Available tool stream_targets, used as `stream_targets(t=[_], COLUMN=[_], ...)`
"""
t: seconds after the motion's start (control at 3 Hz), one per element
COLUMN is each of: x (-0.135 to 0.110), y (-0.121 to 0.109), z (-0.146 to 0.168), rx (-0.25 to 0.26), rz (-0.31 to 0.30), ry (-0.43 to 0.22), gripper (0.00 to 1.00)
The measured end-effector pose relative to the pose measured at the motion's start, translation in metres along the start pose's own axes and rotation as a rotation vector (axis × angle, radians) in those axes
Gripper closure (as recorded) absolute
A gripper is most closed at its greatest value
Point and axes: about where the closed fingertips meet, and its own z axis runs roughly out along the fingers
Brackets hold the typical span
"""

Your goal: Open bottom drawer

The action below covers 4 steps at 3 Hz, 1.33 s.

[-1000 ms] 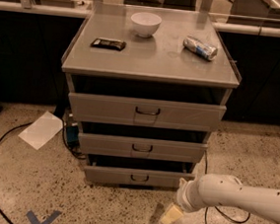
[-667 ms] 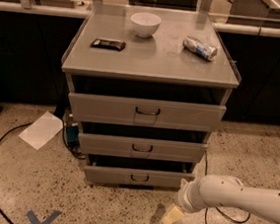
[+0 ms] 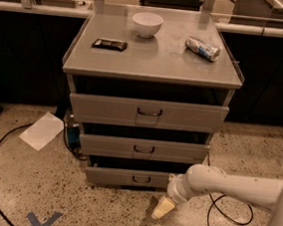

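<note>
Beside the bottom drawer [image 3: 125, 177], the arm [image 3: 227, 185] angles its end effector [image 3: 164, 208] floorward, grip unclear.

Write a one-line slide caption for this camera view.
Gripper near the floor, below the right end of the bottom drawer.

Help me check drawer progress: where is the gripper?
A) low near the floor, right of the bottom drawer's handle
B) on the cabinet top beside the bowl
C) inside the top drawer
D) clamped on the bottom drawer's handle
A: the gripper hangs near the floor, below and right of the bottom drawer handle, apart from it.
</note>
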Motion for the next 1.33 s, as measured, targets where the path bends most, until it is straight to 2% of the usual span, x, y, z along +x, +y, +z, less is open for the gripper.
stream_targets(t=[0.33, 0.67, 1.0, 1.33], x=[-0.021, -0.036, -0.038, -0.028], y=[-0.014, -0.027, -0.034, -0.03], z=[0.042, 0.066, 0.065, 0.08], rx=[-0.086, -0.145, -0.137, -0.173], rz=[-0.048, -0.087, -0.089, -0.078], ry=[0.03, 0.017, 0.013, 0.03], gripper=[0.0, 0.0, 0.0, 0.0])
